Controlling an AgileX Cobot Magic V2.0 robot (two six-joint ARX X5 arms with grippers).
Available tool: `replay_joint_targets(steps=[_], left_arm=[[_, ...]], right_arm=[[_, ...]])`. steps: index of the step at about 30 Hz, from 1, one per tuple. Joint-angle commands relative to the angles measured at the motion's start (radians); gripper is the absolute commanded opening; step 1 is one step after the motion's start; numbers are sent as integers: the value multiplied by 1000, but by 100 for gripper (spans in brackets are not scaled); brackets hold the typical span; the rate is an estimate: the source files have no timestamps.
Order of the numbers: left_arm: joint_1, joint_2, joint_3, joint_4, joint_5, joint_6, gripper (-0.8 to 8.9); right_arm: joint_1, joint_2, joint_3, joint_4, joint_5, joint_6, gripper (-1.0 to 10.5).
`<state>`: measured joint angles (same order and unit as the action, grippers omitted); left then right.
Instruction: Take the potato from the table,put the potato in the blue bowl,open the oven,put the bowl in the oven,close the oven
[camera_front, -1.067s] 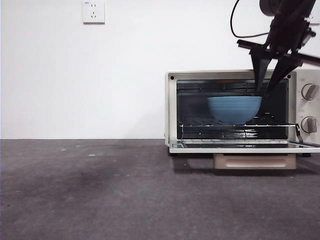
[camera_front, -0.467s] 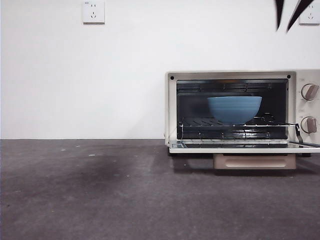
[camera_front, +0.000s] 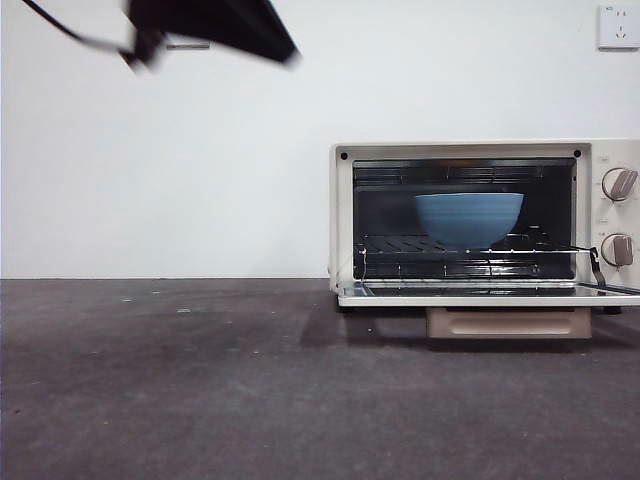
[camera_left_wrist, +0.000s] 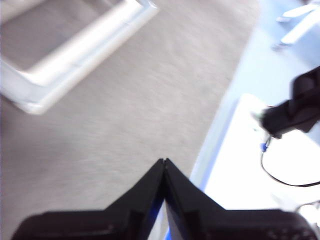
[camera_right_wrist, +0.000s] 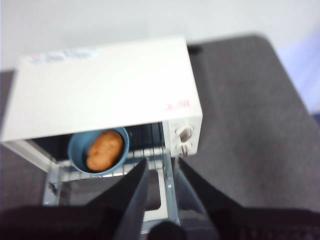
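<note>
The cream oven (camera_front: 343, 212) stands at the right with its glass door (camera_front: 480, 295) folded down flat. The blue bowl (camera_front: 469, 218) rests on the wire rack inside. In the right wrist view the potato (camera_right_wrist: 104, 149) lies in the blue bowl (camera_right_wrist: 74, 150), below the oven top (camera_right_wrist: 105, 85). My right gripper (camera_right_wrist: 162, 164) hangs open and empty high above the oven's front, out of the front view. My left gripper (camera_left_wrist: 164, 162) is shut on nothing over the grey table (camera_left_wrist: 125, 125). Its arm (camera_front: 215, 22) shows as a dark blur at the front view's top left.
The tan door handle (camera_front: 508, 322) hangs below the lowered door. Two knobs (camera_front: 620, 184) sit on the oven's right panel. The dark table (camera_front: 200, 380) stretches left of the oven, and a wall socket (camera_front: 617, 25) is at the upper right.
The right gripper has left the bowl on the rack and risen out of the front view. A dark blurred arm has come in at the top left.
</note>
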<state>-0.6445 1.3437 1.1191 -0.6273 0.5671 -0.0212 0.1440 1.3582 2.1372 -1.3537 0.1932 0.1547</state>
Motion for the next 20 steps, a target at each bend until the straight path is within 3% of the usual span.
replay_joint_targets(steps=[1,6,10,15,20], left_arm=[[21,121,-7,31,31,-35,-6],[60,331,-7,158,156,-150,-6],[100,453,-7,319,225,-316,-6],[151,538,-7,413,213,-447,-6],[196,571,-7,423,165,-520,-6]], right_arm=[[1,-78,-18,-18,0,-48,18],[1,-215,-77,-17,-7,-55,-12],[1,-323,-194,6,-61,-59,-12],[1,-480,-422,96,-83,-84,-12],[1,-631,-607,163,-248,-56,-12]])
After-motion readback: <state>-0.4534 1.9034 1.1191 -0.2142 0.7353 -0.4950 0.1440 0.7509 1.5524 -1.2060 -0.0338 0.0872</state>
